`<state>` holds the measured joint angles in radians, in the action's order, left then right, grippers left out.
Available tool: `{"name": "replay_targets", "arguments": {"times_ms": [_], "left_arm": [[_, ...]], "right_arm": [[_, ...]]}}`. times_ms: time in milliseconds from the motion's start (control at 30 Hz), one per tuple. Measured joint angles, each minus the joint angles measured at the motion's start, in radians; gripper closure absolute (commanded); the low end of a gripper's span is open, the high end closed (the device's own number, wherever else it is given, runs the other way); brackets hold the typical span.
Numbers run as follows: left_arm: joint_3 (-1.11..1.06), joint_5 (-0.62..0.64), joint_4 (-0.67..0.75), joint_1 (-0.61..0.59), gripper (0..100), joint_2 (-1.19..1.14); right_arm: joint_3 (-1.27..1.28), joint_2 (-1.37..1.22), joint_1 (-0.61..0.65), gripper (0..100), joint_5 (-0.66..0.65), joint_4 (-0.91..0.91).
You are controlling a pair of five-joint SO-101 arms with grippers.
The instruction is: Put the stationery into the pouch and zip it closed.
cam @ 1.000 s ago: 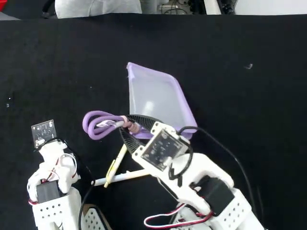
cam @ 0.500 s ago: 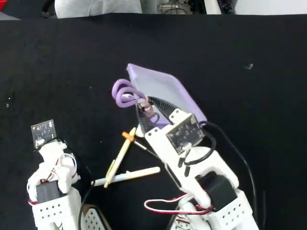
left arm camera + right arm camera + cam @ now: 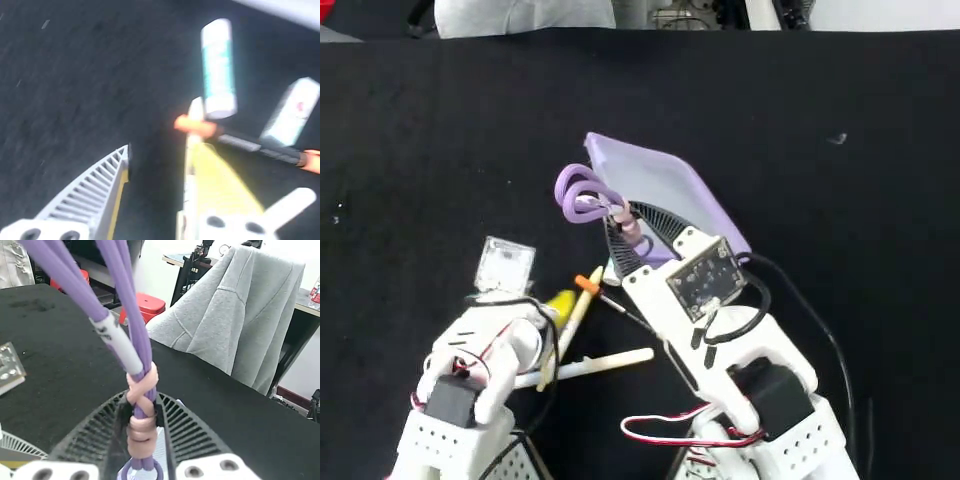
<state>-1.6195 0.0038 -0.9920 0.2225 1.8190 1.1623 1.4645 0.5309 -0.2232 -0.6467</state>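
Right gripper [image 3: 620, 228] is clamped on the purple cable [image 3: 578, 195] over the pouch's [image 3: 665, 180] left edge, mid-loading; left gripper [image 3: 160, 135] gapes over the yellow pen [image 3: 570, 322]. Next up, probably: drop cable inside.

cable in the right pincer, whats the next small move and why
Probably shift the cable a little further over the pouch, then lower it before letting go. The right pincer is shut on it at the pink tie, and in the high view the coil sits over the pouch's left edge, not its middle, so releasing now could drop it outside.
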Motion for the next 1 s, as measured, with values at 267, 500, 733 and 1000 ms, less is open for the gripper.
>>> {"name": "replay_targets", "arguments": {"times_ms": [267,500,733,1000], "left_arm": [[0.207,-0.002,0.000,0.084,69,0.003],[0.290,-0.002,0.000,0.097,69,0.005],[0.310,-0.002,0.000,0.106,69,0.009],[0.310,-0.002,0.048,0.201,69,0.009]], "right_arm": [[0.078,0.000,0.000,98.8,0.000,0.094],[0.078,0.000,0.000,98.8,0.000,0.100],[0.078,0.000,0.000,98.8,0.000,0.100],[0.078,0.000,0.000,98.8,0.000,0.100]]}}
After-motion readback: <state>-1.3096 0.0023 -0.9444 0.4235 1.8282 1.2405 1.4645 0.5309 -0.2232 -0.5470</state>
